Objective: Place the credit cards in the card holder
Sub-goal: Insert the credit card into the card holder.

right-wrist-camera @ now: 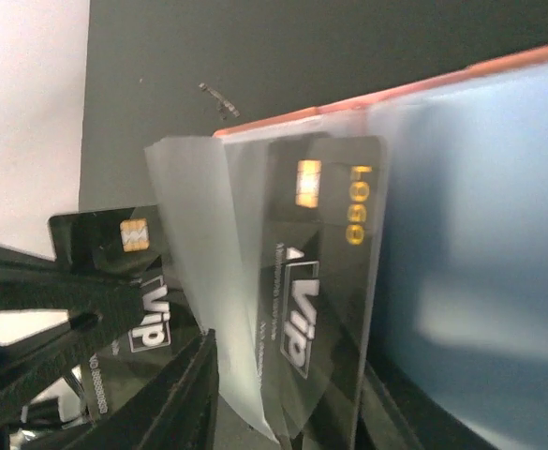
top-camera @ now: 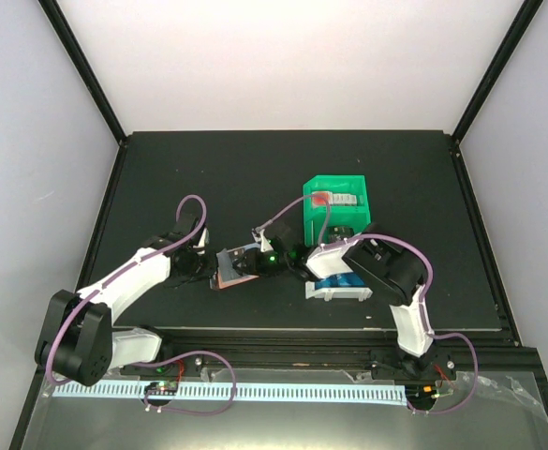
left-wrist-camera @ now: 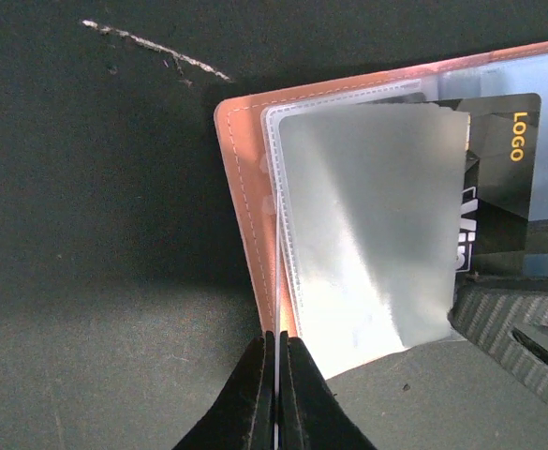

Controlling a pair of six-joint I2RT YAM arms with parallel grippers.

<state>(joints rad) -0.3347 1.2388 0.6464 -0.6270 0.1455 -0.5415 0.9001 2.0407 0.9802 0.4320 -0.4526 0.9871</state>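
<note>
The salmon-pink card holder (top-camera: 233, 272) lies open on the black table between both grippers. In the left wrist view my left gripper (left-wrist-camera: 276, 345) is shut on a black card, seen edge-on, beside the card holder's (left-wrist-camera: 247, 187) clear pocket sleeves (left-wrist-camera: 367, 225). A black credit card (left-wrist-camera: 503, 178) marked LOGO sits among those sleeves. In the right wrist view the same black VIP card (right-wrist-camera: 320, 281) stands between the spread fingers of my right gripper (right-wrist-camera: 288, 412), which is open. A second black VIP card (right-wrist-camera: 128, 281) shows at the left. Blue credit cards (top-camera: 337, 281) lie in a white bin.
A green bin (top-camera: 337, 208) stands behind the right gripper, and the white bin (top-camera: 334, 294) sits under the right arm near the front edge. A pale scratch (left-wrist-camera: 152, 47) marks the table beyond the card holder. White walls enclose the table.
</note>
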